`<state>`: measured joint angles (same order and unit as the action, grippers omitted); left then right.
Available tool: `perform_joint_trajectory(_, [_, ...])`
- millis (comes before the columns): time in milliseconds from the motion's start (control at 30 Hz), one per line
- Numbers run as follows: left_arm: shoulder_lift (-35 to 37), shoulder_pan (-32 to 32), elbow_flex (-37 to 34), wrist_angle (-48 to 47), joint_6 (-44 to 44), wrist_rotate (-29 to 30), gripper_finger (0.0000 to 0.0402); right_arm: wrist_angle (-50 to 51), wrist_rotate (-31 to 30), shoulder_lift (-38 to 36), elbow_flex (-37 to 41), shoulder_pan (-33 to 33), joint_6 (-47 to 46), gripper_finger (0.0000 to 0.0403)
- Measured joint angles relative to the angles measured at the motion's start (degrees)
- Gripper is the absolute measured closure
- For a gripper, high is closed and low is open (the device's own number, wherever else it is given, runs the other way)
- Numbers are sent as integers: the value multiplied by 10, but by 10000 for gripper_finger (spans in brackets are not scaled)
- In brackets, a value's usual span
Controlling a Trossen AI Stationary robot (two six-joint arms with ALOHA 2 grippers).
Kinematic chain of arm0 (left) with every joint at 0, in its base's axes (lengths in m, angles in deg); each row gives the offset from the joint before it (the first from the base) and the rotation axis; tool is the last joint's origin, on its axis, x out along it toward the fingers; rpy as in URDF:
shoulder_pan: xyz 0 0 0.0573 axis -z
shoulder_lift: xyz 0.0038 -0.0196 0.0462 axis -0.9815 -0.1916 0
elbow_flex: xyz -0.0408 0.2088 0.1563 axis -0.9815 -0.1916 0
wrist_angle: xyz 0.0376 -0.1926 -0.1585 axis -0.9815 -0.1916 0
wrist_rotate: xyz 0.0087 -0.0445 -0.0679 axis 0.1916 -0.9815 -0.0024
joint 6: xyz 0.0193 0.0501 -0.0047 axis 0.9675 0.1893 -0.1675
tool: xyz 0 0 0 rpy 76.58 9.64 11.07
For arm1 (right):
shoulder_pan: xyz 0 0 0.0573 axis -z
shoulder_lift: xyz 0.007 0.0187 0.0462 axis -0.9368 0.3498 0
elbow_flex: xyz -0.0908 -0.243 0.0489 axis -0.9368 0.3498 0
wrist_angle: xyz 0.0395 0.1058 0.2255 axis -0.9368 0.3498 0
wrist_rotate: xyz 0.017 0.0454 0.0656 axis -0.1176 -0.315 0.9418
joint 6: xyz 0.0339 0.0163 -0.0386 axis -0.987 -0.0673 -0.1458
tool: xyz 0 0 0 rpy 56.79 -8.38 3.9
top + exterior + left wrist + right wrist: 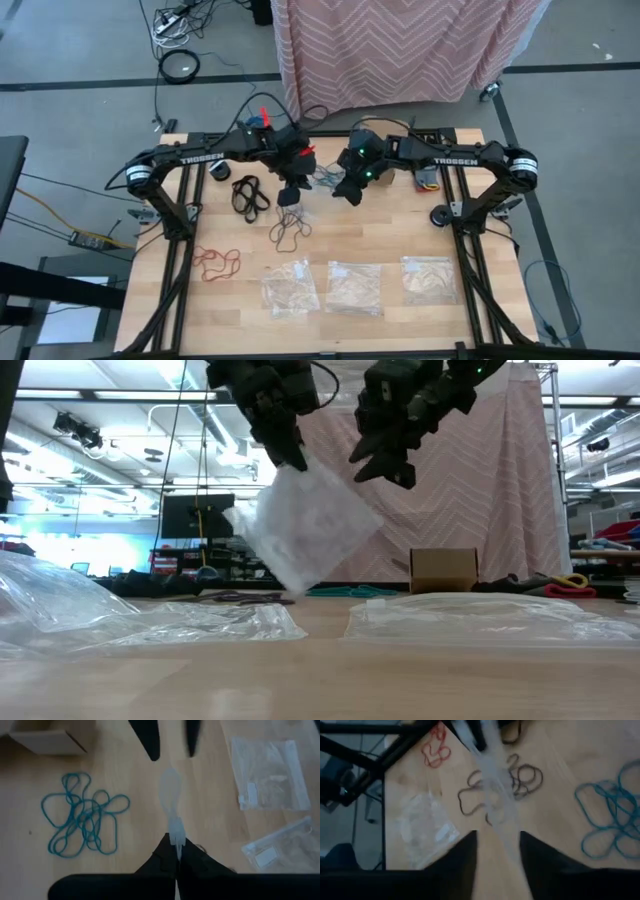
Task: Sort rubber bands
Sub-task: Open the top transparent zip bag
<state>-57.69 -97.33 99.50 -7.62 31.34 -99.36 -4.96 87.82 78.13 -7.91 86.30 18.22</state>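
My left gripper (pixel 291 195) hangs over the table's middle, shut on a clear plastic bag (pixel 305 525). My right gripper (pixel 497 837) is open beside it. Its fingers stand on either side of the bag's free edge, and the low view shows a gap between them and the bag. Flat on the table lie teal rubber bands (pixel 82 822), dark brown rubber bands (pixel 515 780), black rubber bands (pixel 250 195) and red rubber bands (pixel 215 262). My left gripper pinches the clear bag's top edge (pixel 175 827) between its two shut fingers, coming from above and pointing down. The bag hangs tilted below the fingers. I cannot tell whether its lowest corner (pixel 295 590) touches the table.
Three more clear bags (pixel 290 287) (pixel 355 287) (pixel 428 278) lie in a row near the table's near edge. A small cardboard box (pixel 443 570) sits toward the far edge. Bare wood shows between the bands and the row of bags.
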Motion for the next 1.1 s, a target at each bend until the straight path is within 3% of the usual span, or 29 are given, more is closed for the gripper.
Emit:
perform_joint_trajectory(100, [5, 0, 0, 19, -28, 2, 402, -1, -4, 0, 0, -1, 19, 382])
perform_joint_trajectory(267, [5, 1, 0, 48, -70, 2, 402, -15, -12, 0, 0, 0, 16, 400])
perform_joint_trajectory(667, [5, 9, 0, 58, -46, -29, 402, -34, -65, 1, 0, 24, 15, 403])
perform_joint_trajectory(867, [6, 16, 0, 72, -28, 16, 402, -78, -9, 1, 0, 21, 38, 400])
perform_joint_trajectory(1000, [6, 9, 0, 80, -28, 28, 402, -70, -1, 1, 0, -2, 62, 367])
perform_joint_trajectory(1100, [6, 7, 0, 62, -30, 11, 402, -50, -54, 2, 0, -8, 52, 329])
